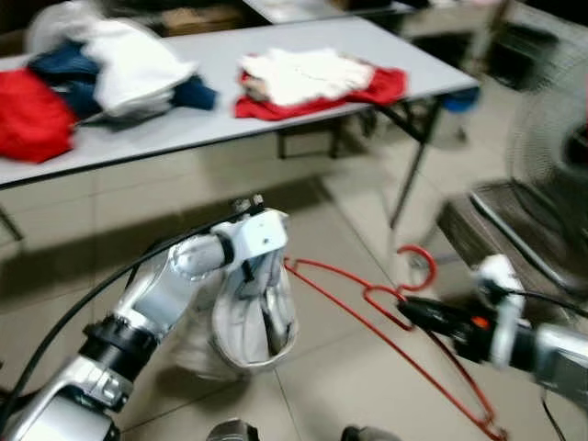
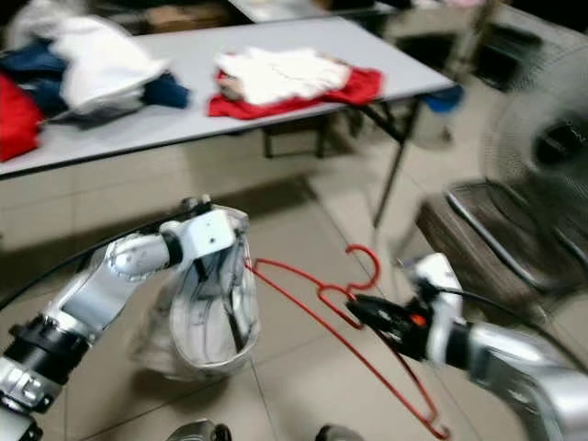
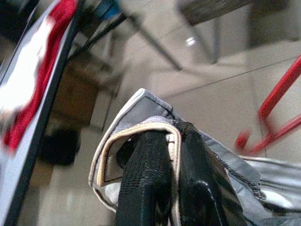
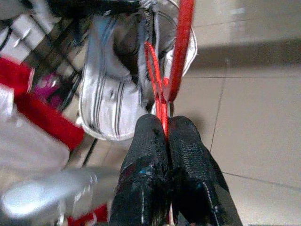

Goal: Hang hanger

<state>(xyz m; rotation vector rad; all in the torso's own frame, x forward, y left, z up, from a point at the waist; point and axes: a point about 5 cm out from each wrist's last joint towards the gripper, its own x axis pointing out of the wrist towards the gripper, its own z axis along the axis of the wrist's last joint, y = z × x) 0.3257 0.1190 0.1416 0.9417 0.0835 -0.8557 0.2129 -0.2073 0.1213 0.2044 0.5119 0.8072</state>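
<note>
Right wrist view: right end effector (image 4: 162, 136) clenched on red hanger (image 1: 367, 303); left end effector (image 3: 164, 165) grasping grey garment (image 1: 248, 322) at 11 o'clock. Feed hanger arm into opening, keep grips firm.

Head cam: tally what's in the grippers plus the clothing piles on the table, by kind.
Red hanger, in right gripper: 1
Grey-white garment, in left gripper: 1
Clothing piles on table: 2, one at left, one at right
Total: 4
</note>
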